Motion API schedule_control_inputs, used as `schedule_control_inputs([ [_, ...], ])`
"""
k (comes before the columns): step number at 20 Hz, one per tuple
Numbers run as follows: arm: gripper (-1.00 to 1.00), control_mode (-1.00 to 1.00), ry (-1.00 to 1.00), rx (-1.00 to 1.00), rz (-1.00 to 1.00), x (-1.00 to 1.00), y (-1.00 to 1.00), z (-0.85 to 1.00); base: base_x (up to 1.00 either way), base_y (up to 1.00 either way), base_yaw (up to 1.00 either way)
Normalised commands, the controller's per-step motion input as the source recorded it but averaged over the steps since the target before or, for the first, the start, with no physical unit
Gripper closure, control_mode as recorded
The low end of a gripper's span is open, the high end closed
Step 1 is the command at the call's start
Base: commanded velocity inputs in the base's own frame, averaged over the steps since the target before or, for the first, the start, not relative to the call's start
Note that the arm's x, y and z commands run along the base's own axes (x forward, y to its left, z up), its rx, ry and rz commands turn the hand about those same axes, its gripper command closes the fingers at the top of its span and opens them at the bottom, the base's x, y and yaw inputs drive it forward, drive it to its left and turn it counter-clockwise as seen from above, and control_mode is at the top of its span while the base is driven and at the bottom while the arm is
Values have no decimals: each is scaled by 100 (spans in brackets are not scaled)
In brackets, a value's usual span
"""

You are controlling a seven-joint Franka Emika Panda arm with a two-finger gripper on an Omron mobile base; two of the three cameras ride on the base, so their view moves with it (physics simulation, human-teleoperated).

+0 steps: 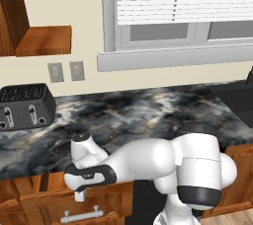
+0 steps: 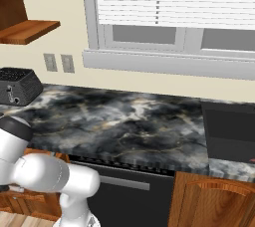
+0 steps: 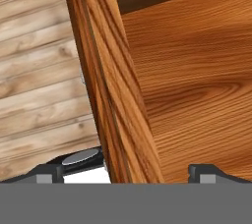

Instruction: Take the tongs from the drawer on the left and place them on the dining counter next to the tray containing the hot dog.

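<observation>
The pincer, jaws wide, is being straddled over the drawer front; stiff, slippery tongs should be gripped mid-length.

1. I am bending my white arm low and reaching it out to my left side.
2. I am pointing my hand down, with my wrist sitting above it.
3. I am holding my gripper wide open, with nothing between its tips.
4. In the hand view my two dark finger tips are poking up at the bottom, far apart from each other.
</observation>
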Motion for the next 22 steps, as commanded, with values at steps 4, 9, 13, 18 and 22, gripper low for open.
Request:
schedule_control_inputs([
  [4,-100,-100,0,0,0,0,0,-16,0,0,0],
  [9,-100,-100,0,0,0,3,0,-12,0,0,0],
  [13,-100,-100,0,0,0,7,0,-12,0,0,0],
  [18,-100,-100,0,0,0,0,0,-14,0,0,0],
  [22,-100,-100,0,0,0,-47,0,-18,0,0,0],
])
